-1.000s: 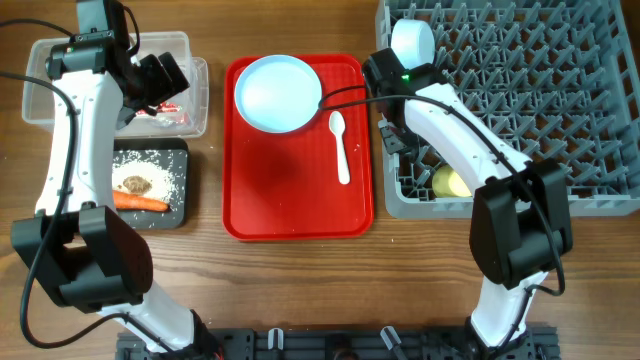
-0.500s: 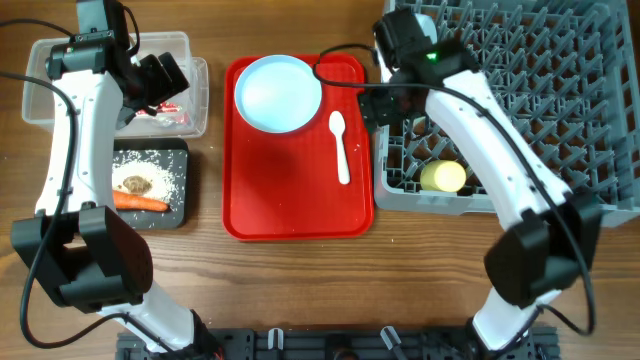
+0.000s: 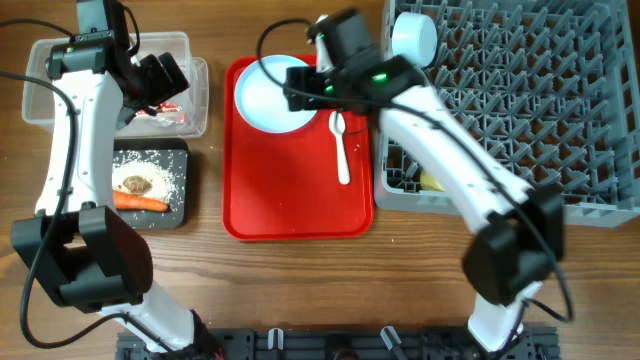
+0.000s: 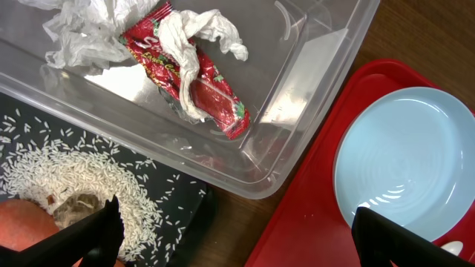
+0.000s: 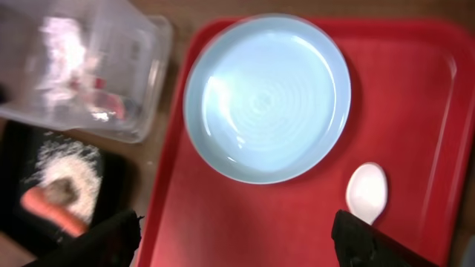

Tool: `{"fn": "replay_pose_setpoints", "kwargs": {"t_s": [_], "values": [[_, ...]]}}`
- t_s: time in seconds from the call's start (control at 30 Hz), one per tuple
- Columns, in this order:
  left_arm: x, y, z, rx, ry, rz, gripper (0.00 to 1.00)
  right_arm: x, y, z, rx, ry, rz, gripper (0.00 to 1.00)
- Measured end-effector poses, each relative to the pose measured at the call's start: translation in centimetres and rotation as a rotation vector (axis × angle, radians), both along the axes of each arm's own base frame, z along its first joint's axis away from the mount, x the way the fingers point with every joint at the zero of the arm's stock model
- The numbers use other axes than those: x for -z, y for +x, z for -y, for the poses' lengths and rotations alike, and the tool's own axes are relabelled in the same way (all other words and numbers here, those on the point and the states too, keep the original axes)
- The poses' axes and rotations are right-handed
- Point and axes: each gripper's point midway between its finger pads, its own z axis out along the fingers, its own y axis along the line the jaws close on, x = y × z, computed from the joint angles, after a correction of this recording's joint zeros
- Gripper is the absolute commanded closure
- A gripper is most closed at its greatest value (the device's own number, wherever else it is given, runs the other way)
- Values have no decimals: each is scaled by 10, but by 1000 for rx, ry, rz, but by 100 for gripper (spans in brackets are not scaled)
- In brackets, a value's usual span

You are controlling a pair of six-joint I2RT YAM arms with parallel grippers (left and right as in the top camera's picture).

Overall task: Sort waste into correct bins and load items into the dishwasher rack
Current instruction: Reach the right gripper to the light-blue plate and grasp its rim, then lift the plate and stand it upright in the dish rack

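Note:
The pale blue plate (image 3: 262,100) (image 5: 267,96) (image 4: 404,163) and white spoon (image 3: 341,150) (image 5: 366,191) lie on the red tray (image 3: 290,190). My right gripper (image 3: 300,85) (image 5: 237,230) hovers open and empty over the plate's near edge. My left gripper (image 3: 165,75) (image 4: 234,226) hangs open and empty above the clear tub (image 3: 40,95) (image 4: 312,67), which holds the white-and-red wrapper (image 4: 208,81). The black tray (image 3: 180,150) carries rice (image 4: 89,178), a brown lump (image 3: 135,184) and the carrot (image 3: 140,202). In the grey rack (image 3: 520,110) are a pale bowl (image 3: 413,38) and the yellow cup (image 3: 432,182), partly hidden by my right arm.
The right arm stretches from the bottom edge across the rack's left corner to the red tray. The left arm runs up the table's left side beside the black tray. Bare wood shows between the tub and the red tray.
My right arm has swung left out of the rack to above the plate, jaws now open, leaving the yellow cup in the rack. The left arm has not moved.

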Motion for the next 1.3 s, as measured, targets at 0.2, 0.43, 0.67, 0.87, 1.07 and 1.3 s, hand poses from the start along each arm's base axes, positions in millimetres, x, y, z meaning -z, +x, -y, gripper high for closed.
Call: {"fn": "replay_pose_setpoints", "kwargs": {"t_s": [0.2,0.43,0.67,0.87,1.07,1.3], "values": [[0,0,0,0,0,0,0,95,14,2,149,-80,-141,34],[0,0,0,0,0,0,0,152,13,2,224,-94,-239,55],[0,0,0,0,0,0,0,159,20,-6,252,-36,-254,96],[0,0,0,0,0,0,0,161,11,-3,238,-8,-337,96],[0,0,0,0,0,0,0,143,6,22,168,-54,-345,96],[0,0,0,0,0,0,0,-34,1,38,25,-6,28,96]]}}
